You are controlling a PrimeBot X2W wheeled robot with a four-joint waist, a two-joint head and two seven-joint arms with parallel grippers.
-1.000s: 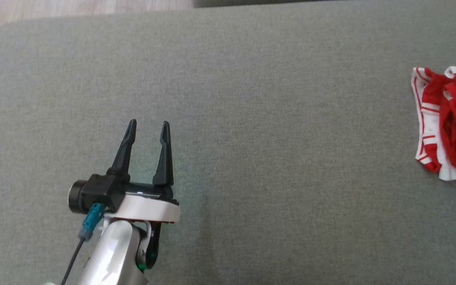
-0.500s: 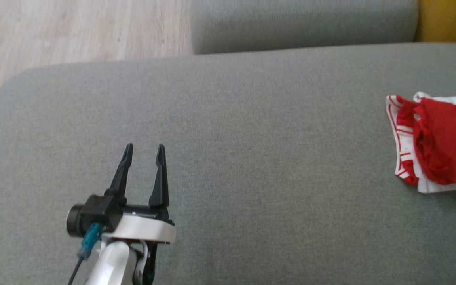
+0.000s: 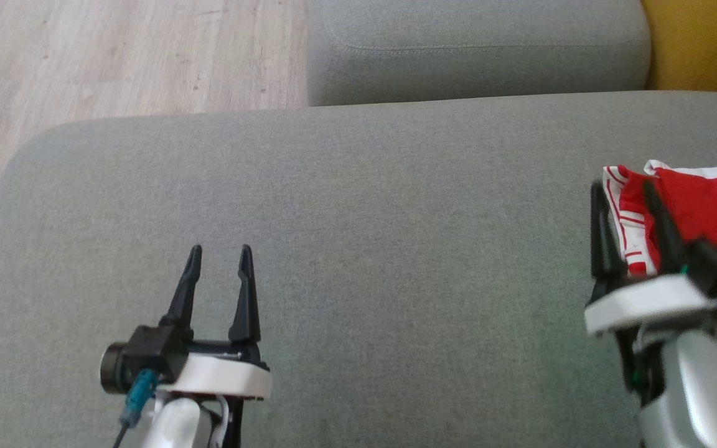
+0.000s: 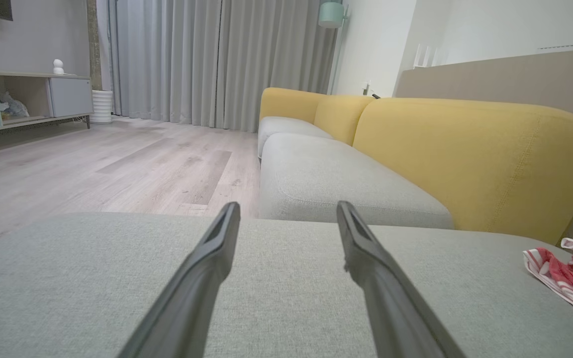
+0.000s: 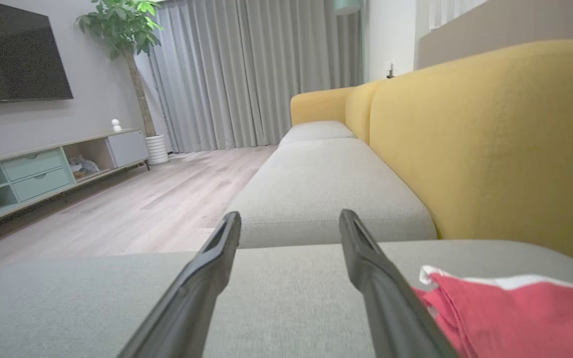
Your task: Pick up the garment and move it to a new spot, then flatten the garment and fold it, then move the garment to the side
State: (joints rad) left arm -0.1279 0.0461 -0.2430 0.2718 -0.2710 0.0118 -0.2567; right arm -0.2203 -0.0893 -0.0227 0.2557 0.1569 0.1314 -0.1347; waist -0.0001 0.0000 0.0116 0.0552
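A crumpled red garment with white striped trim [image 3: 701,211] lies at the right edge of the grey sofa seat [image 3: 365,236]. It also shows low right in the left wrist view [image 4: 572,276] and the right wrist view [image 5: 510,313]. My right gripper [image 3: 623,186] is open, hovering at the garment's left edge, its right finger over the cloth. My left gripper [image 3: 218,252] is open above bare cushion at the lower left, far from the garment. Both hold nothing.
A second grey seat cushion [image 3: 477,50] adjoins the far side. The yellow backrest [image 3: 701,43] runs along the right. Wooden floor [image 3: 116,56] lies past the seat's far left edge. A TV cabinet [image 5: 43,169] stands across the room.
The head camera has tilted up, bringing floor and the far cushion into view. My right arm has come into the picture beside the garment. The left gripper stays open.
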